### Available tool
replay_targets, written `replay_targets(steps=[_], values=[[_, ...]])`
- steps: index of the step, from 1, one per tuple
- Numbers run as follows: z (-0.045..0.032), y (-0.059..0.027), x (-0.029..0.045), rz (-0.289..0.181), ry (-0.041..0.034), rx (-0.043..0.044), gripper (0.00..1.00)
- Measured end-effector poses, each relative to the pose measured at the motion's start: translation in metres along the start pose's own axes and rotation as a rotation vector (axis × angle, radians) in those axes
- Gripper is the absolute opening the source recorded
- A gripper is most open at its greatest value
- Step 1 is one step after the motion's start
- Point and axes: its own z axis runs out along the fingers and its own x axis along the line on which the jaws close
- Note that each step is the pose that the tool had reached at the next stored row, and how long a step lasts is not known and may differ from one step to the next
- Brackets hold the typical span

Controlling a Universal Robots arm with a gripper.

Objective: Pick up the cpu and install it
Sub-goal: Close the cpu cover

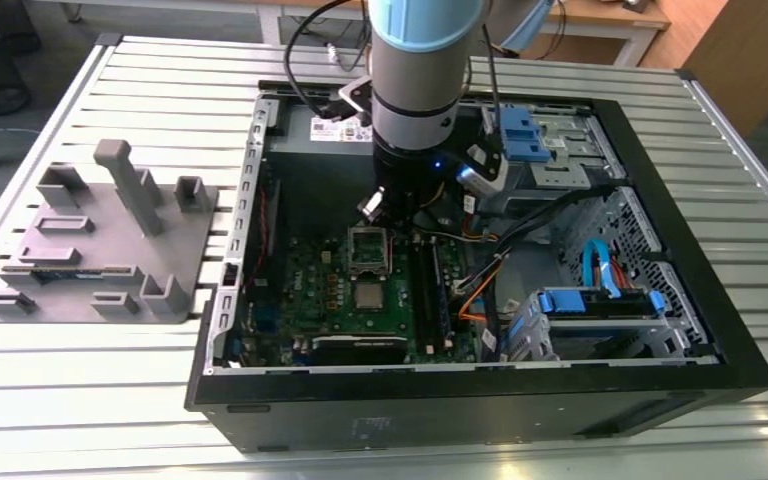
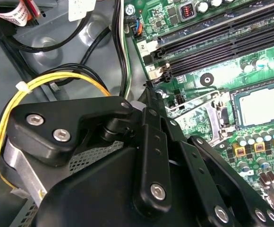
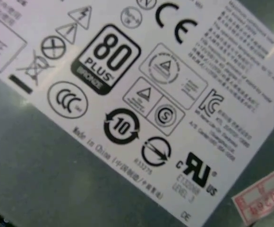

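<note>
- The arm is seen lowered into an open computer case (image 1: 704, 330) that lies on a slatted metal table (image 1: 117, 400) in the exterior view.
- The gripper (image 1: 404, 205) is positioned above the green motherboard (image 1: 304, 300), just beyond the open socket frame (image 1: 369, 250).
- The cpu (image 1: 369, 294) is seated flat in its socket; in the second wrist view it (image 2: 260, 106) is seen apart from the black gripper linkage.
- The gripper is clenched, with nothing in it.
- A grey plastic block (image 1: 97, 245) is noted at the exterior view's left, outside the case.
</note>
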Motion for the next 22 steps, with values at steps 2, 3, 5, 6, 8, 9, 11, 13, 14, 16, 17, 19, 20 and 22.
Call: replay_targets(steps=[2, 3, 5, 6, 8, 9, 11, 13, 14, 16, 17, 19, 20, 22], values=[[0.0005, 0.0000, 0.0001, 0.002, 0.0002, 0.0003, 0.11], [0.0005, 0.0000, 0.0001, 0.003, 0.0004, 0.0005, 0.11], [0.0009, 0.0003, 0.0004, 0.005, -0.0001, 0.0005, 0.11], [0.0010, 0.0007, 0.0008, 0.006, -0.0003, 0.0006, 0.11], [0.0012, 0.0014, 0.0017, 0.007, -0.0002, 0.0007, 0.11], [0.0012, 0.0017, 0.0022, 0.007, -0.0002, 0.0008, 0.11], [0.0013, 0.0022, 0.0028, 0.007, -0.0001, 0.0009, 0.11], [0.0013, 0.0022, 0.0031, 0.008, -0.0001, 0.0009, 0.11], [0.0012, 0.0022, 0.0032, 0.008, 0.0000, 0.0009, 0.11], [0.0012, 0.0019, 0.0037, 0.008, 0.0001, 0.0011, 0.11], [0.0012, 0.0017, 0.0040, 0.008, 0.0001, 0.0012, 0.11], [0.0011, 0.0007, 0.0047, 0.008, 0.0002, 0.0013, 0.11], [0.0010, 0.0001, 0.0052, 0.008, 0.0002, 0.0013, 0.11], [0.0009, -0.0008, 0.0059, 0.008, 0.0002, 0.0013, 0.11]])
